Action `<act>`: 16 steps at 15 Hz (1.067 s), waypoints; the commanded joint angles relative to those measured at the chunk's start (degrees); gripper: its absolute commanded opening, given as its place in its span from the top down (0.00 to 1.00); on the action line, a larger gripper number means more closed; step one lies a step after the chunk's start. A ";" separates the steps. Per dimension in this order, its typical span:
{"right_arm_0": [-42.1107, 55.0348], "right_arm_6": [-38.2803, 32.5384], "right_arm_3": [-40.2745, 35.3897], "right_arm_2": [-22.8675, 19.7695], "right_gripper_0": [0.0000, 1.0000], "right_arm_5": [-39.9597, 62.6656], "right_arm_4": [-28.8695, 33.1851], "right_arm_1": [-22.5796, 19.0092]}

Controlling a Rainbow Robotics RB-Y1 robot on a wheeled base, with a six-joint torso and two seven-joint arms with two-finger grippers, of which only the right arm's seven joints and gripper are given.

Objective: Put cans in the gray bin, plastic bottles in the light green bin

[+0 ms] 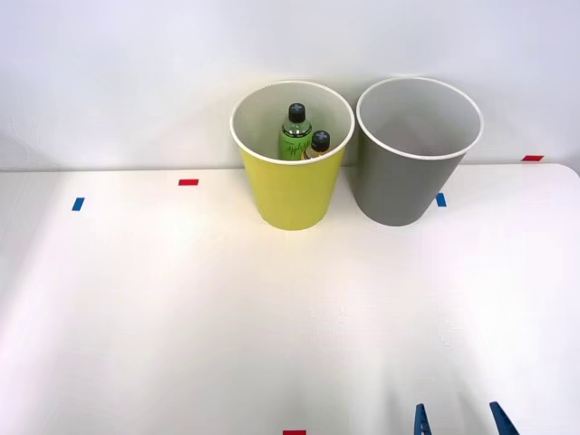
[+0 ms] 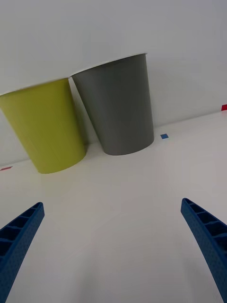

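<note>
- Front view, bottom right edge: the right gripper [image 1: 459, 420] shows as two blue ribbed tips, jaws apart with nothing between them, hanging low over the table [image 1: 181, 317] well short of the bins. Open and empty, it looks parked, not mid-carry.
- Right wrist view: the same gripper [image 2: 113, 246] has its fingers [image 2: 19, 236] spread to the bottom corners, bare table between them and nothing within reach to grasp.
- Middle of the front view: no can or loose bottle lies on the table, so sorting seems done or waiting on new items.
- Upper centre: the light green bin [image 1: 292, 195] stands upright with the plastic bottles [image 1: 303, 140] inside, black caps up, the green one beside the yellowish one.
- Upper right of centre: the gray bin [image 1: 403, 186] stands just beside it; what shows of its inside holds no can.
</note>
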 commanded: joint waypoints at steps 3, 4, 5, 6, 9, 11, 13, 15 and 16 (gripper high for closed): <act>0.00 0.00 0.01 0.00 0.00 0.00 -0.01 0.00; 0.00 0.00 0.01 0.00 0.00 0.00 -0.01 0.00; 0.00 0.00 0.01 0.00 0.00 0.00 -0.01 0.00; 0.00 0.00 0.01 0.00 0.00 0.00 -0.01 0.00; 0.00 0.00 0.01 0.00 0.00 0.00 -0.01 0.00; 0.00 0.00 0.01 0.00 0.00 0.00 -0.01 0.00; 0.00 0.00 0.01 0.00 0.00 0.00 -0.01 0.00; 0.00 0.00 0.01 0.00 0.00 0.00 -0.01 0.00; 0.00 0.00 0.01 0.00 0.00 0.00 -0.01 0.00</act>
